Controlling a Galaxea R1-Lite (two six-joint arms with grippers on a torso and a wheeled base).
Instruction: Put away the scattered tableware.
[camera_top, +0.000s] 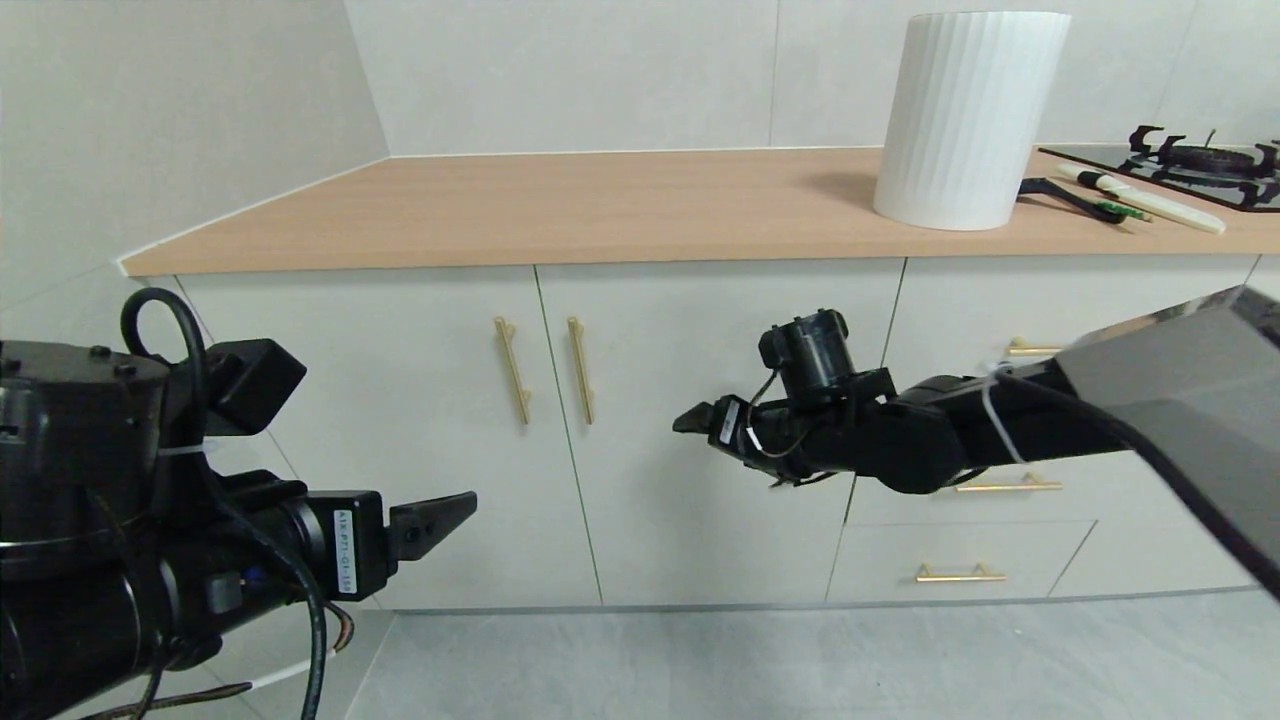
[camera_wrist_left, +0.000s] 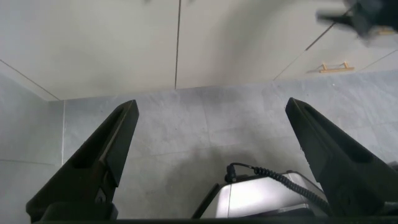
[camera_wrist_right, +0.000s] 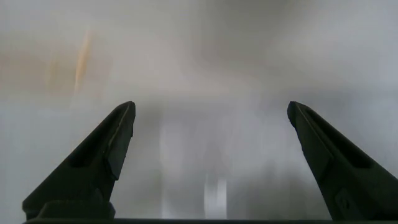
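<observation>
On the wooden countertop (camera_top: 560, 205) at the far right lie several utensils: a black-handled tool (camera_top: 1062, 194), a cream-handled one (camera_top: 1150, 200) and a small green one (camera_top: 1122, 210). Beside them stands a tall white ribbed container (camera_top: 968, 115). My left gripper (camera_top: 440, 520) hangs low at the left, in front of the cabinet doors, open and empty; its fingers (camera_wrist_left: 99, 162) frame the grey floor. My right gripper (camera_top: 700, 418) is held at mid height before the cabinet fronts, below the counter. It is open with nothing between its fingers (camera_wrist_right: 99, 155).
White cabinet doors with gold handles (camera_top: 512, 370) run under the counter, and drawers with gold pulls (camera_top: 960, 574) sit at the right. A black gas hob (camera_top: 1195, 160) occupies the counter's far right corner. Grey tiled floor (camera_top: 750, 665) lies below.
</observation>
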